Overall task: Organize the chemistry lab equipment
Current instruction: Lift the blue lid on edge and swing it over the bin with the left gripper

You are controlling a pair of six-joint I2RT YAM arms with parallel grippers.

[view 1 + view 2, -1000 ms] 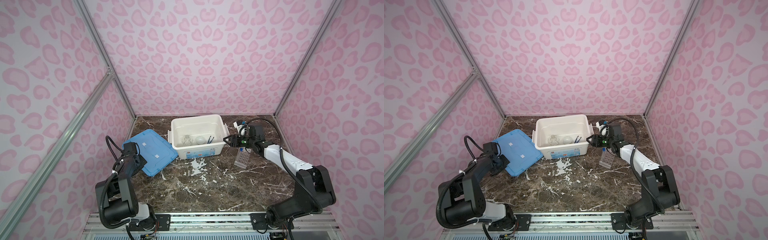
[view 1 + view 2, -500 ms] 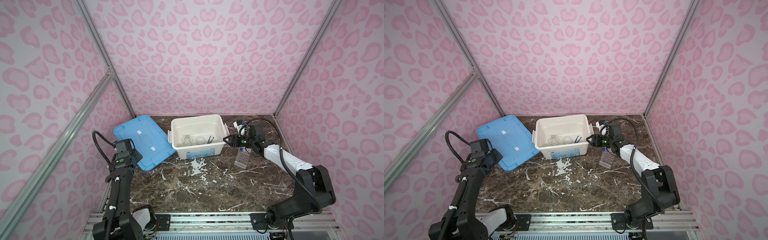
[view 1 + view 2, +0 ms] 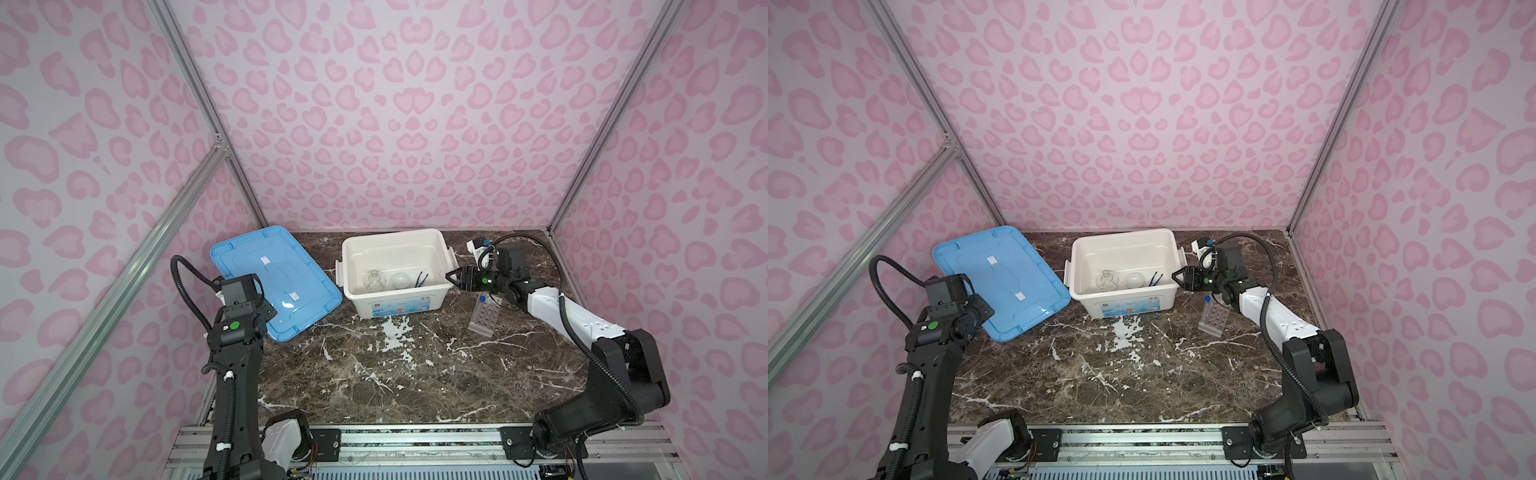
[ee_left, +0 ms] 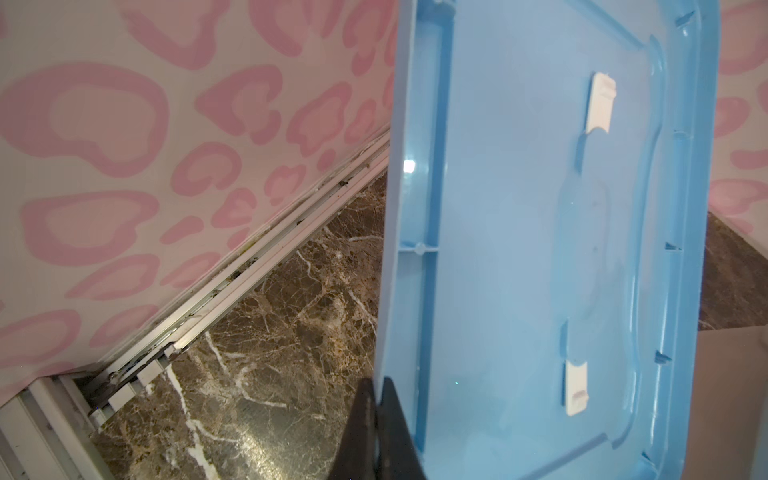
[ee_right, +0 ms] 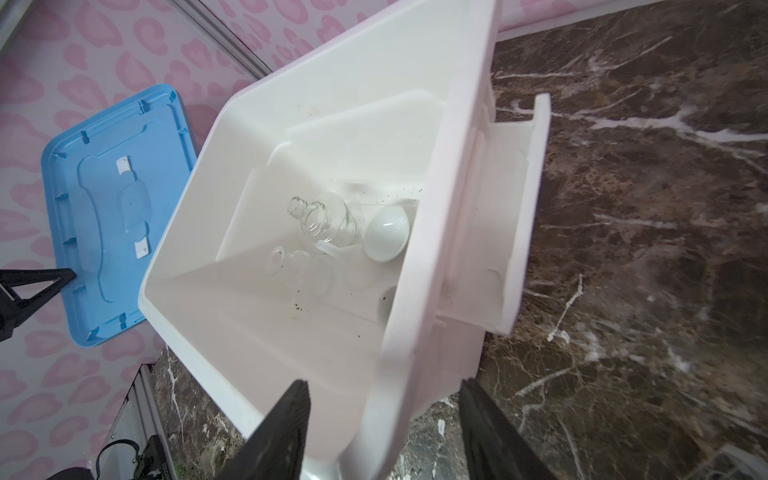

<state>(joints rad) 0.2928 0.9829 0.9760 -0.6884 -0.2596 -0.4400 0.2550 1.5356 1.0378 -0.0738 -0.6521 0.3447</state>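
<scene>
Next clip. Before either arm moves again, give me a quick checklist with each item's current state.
1. Lid grip: left gripper shut on the blue lid at its edge: ok.
2. Lid off the white bin and apart from it: ok.
3. Bin hold: right gripper straddles the bin's rim; not clamped yet.
4. Bin emptied: not ok; glass flasks, white bowl and tweezers lie inside.
5. Rack ready: clear rack stands on the table beside the bin, one blue-capped tube in it: ok.

One bin [image 3: 395, 297], one lid [image 3: 291, 274] (one rack [image 3: 482, 320])
</scene>
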